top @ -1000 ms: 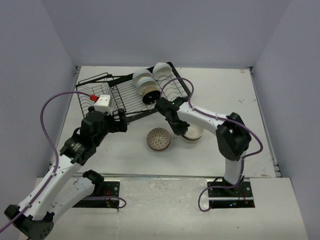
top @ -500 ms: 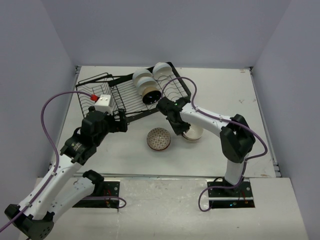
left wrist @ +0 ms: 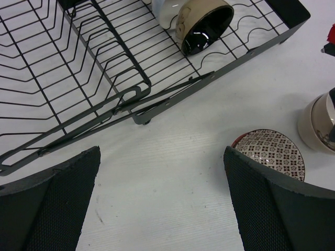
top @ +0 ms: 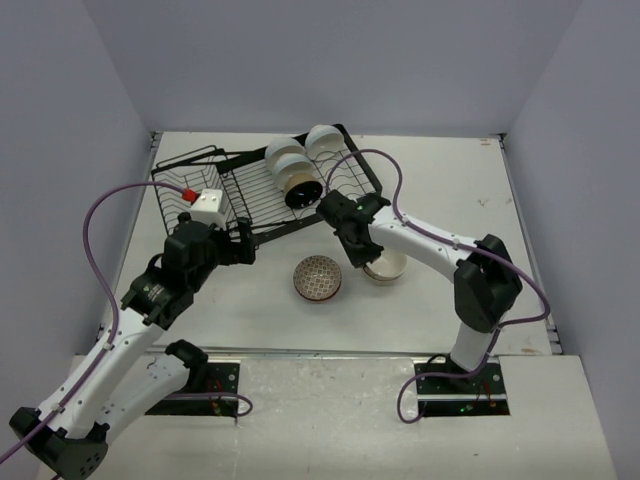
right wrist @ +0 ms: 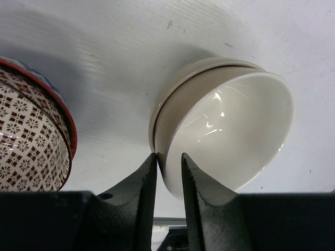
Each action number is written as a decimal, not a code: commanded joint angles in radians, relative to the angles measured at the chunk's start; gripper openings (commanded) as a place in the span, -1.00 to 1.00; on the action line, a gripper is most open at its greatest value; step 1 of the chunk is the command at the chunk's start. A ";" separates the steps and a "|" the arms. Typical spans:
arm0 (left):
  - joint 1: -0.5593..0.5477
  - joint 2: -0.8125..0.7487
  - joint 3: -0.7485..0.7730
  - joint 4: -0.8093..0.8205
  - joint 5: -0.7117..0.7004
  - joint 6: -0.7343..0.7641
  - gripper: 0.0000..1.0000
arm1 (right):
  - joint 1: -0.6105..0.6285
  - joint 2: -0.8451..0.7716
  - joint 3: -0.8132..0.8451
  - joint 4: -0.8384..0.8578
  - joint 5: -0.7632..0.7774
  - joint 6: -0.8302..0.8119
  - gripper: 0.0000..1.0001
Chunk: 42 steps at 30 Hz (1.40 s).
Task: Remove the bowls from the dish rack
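The black dish rack [top: 262, 195] holds white bowls [top: 322, 138] at its back and a tan bowl with a dark inside [top: 300, 191]. That tan bowl [left wrist: 205, 23] and the rack [left wrist: 78, 63] also show in the left wrist view. A patterned bowl [top: 318, 278] sits on the table. My right gripper [top: 357, 247] is slightly open around the rim of a white bowl [right wrist: 230, 130], which sits nested in a tan bowl [top: 386, 266]. My left gripper [left wrist: 162, 198] is open and empty over bare table, just in front of the rack.
The patterned bowl [right wrist: 31, 136] lies close to the left of the nested stack. The rack's front edge [left wrist: 172, 97] runs just ahead of my left gripper. The stack [left wrist: 316, 123] is at the right edge of the left wrist view.
My right arm's elbow has swung to the right, while its gripper stays on the white bowl at the stack. The left arm has not moved.
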 commanded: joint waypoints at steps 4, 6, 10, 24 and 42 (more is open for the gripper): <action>0.007 0.004 -0.003 0.034 0.015 0.028 1.00 | 0.008 -0.092 -0.023 0.009 -0.026 0.020 -0.55; 0.007 0.004 -0.004 0.034 0.017 0.028 1.00 | 0.008 -0.097 -0.042 0.018 -0.037 0.017 -0.64; 0.007 0.004 -0.004 0.034 0.018 0.028 1.00 | 0.008 -0.083 -0.069 0.052 -0.063 0.013 -0.93; 0.007 0.005 -0.004 0.035 0.023 0.028 1.00 | 0.009 -0.101 -0.043 0.037 -0.040 0.016 -0.86; 0.007 0.062 0.072 -0.038 -0.183 -0.011 1.00 | -0.015 -0.287 -0.071 0.754 -0.311 0.175 0.95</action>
